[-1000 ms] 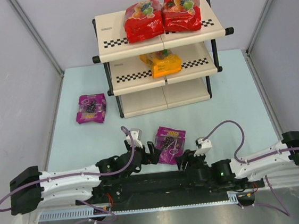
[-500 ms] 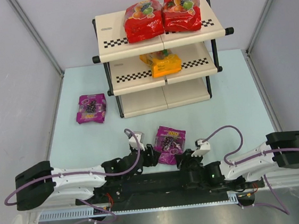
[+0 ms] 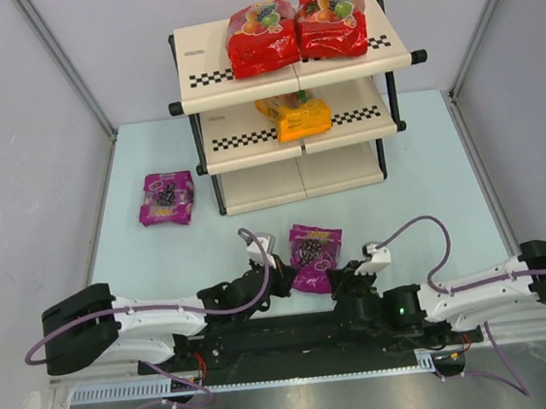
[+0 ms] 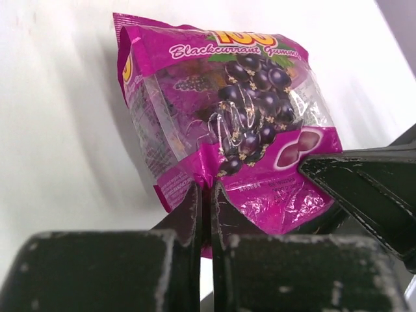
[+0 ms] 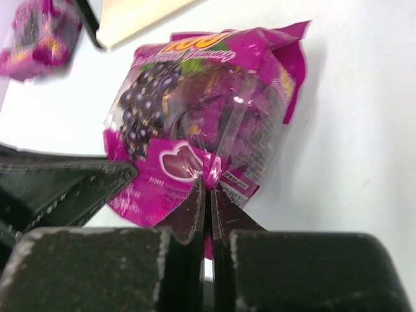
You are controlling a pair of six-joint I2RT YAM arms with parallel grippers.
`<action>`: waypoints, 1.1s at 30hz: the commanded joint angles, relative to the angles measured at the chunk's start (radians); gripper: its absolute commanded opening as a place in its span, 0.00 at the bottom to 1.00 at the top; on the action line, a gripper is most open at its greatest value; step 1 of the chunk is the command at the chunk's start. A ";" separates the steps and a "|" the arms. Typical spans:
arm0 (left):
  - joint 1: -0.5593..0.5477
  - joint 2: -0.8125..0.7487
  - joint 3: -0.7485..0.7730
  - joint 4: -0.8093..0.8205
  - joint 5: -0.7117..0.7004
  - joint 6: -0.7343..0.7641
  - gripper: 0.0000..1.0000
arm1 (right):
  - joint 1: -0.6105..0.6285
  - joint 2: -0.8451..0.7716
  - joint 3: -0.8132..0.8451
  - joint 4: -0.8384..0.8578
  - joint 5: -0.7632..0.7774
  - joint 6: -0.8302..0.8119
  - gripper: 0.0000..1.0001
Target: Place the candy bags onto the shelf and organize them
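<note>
A purple candy bag (image 3: pixel 315 257) lies on the table in front of the arms, its near edge pinched from both sides. My left gripper (image 3: pixel 283 280) is shut on its near left edge (image 4: pixel 207 192), and my right gripper (image 3: pixel 338 281) is shut on the near right edge (image 5: pixel 208 188). The bag (image 4: pixel 240 110) shows blackcurrants on a magenta print (image 5: pixel 201 110). A second purple bag (image 3: pixel 166 198) lies flat at the left of the shelf (image 3: pixel 206 80). Two red bags (image 3: pixel 261 38) (image 3: pixel 332 22) sit on the top tier. An orange-yellow bag (image 3: pixel 295 116) lies on the middle tier.
The shelf's bottom tier (image 3: pixel 338 170) stands bare at the back middle. Grey walls close in the table on the left and right. The black rail of the arm bases (image 3: pixel 297 339) runs along the near edge.
Both grippers have closed from open onto the near purple bag's edge. Both wrists moved in toward the bag, which shifted slightly away from the bases.
</note>
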 commanded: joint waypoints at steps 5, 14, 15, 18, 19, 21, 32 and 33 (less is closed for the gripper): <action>0.128 0.098 0.117 0.264 -0.007 0.224 0.00 | -0.266 -0.192 -0.028 0.244 0.043 -0.567 0.00; 0.277 0.440 0.465 0.346 0.103 0.361 0.00 | -0.867 -0.071 -0.062 0.723 -0.564 -0.855 0.00; 0.286 0.466 0.493 0.349 0.105 0.370 0.00 | -0.918 -0.042 -0.047 0.781 -0.611 -0.856 0.00; 0.317 0.560 0.593 0.354 0.128 0.381 0.00 | -1.032 0.102 -0.010 0.904 -0.739 -0.873 0.00; 0.323 0.583 0.616 0.349 0.134 0.381 0.00 | -1.052 0.136 0.007 0.926 -0.795 -0.873 0.00; 0.347 0.632 0.674 0.340 0.142 0.379 0.00 | -1.109 0.237 0.046 0.988 -0.841 -0.868 0.00; 0.449 0.733 0.831 0.308 0.182 0.372 0.00 | -1.175 0.524 0.229 1.128 -0.973 -0.875 0.00; 0.452 0.741 0.836 0.305 0.185 0.370 0.00 | -1.179 0.533 0.243 1.122 -0.978 -0.878 0.00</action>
